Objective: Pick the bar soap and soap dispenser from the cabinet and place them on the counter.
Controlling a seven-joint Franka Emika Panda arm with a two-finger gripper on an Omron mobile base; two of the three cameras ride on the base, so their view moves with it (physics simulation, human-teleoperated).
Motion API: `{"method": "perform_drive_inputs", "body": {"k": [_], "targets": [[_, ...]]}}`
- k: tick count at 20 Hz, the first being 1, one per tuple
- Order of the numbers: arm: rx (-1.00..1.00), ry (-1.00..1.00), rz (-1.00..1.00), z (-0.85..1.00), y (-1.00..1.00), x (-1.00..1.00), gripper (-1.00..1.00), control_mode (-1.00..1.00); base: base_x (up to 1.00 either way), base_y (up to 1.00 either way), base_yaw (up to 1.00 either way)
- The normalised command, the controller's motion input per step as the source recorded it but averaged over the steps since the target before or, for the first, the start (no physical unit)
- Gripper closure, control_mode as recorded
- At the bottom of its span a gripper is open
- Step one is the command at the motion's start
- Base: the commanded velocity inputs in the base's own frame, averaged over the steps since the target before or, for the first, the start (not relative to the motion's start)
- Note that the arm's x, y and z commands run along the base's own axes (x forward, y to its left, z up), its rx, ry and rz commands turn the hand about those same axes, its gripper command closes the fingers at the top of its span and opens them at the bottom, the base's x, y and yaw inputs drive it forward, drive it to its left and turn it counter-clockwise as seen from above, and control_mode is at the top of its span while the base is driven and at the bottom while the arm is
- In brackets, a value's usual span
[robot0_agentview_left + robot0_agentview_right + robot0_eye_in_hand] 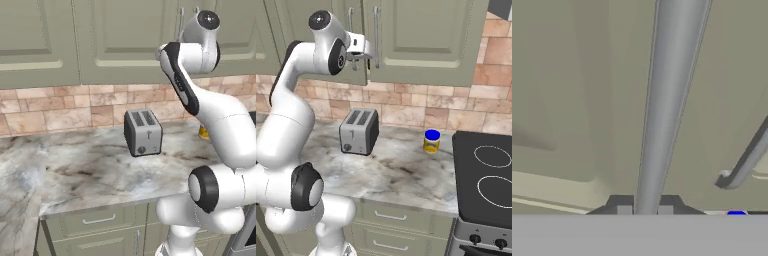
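Observation:
The olive-green cabinet (421, 40) hangs above the counter (401, 170) with its doors closed, so the bar soap and the soap dispenser are hidden. My gripper (372, 56) is raised to the door and shut on a long vertical silver handle (376, 25). In the hand view this handle (667, 100) runs down the middle and passes between my two dark fingertips (624, 210), with the gripper (644, 210) clamped on its lower part. The cabinet (120, 40) and the counter (90, 170) also appear in the left base view, where the arm covers the hand.
A silver toaster (359, 131) stands on the counter under the cabinet. A yellow jar with a blue lid (431, 141) sits to its right, beside the black stove (486, 175). A second door handle (747, 162) lies close by. Lower drawers (100, 220) line the counter front.

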Motion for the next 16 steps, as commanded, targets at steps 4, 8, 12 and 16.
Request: {"method": "perform_drive_inputs", "body": {"k": [4, 8, 12, 16], "targets": [[0.0, -0.01, -0.18, -0.2, 0.1, -0.35, 1.0, -1.0, 0.0, 0.0, 0.0], [0.0, -0.08, -0.26, -0.05, 0.09, -0.39, 1.0, -1.0, 0.0, 0.0, 0.0], [0.0, -0.1, -0.28, -0.09, 0.26, -0.47, 1.0, -1.0, 0.0, 0.0, 0.0], [0.0, -0.13, -0.24, -0.12, 0.3, -0.65, 1.0, -1.0, 0.0, 0.0, 0.0]]}}
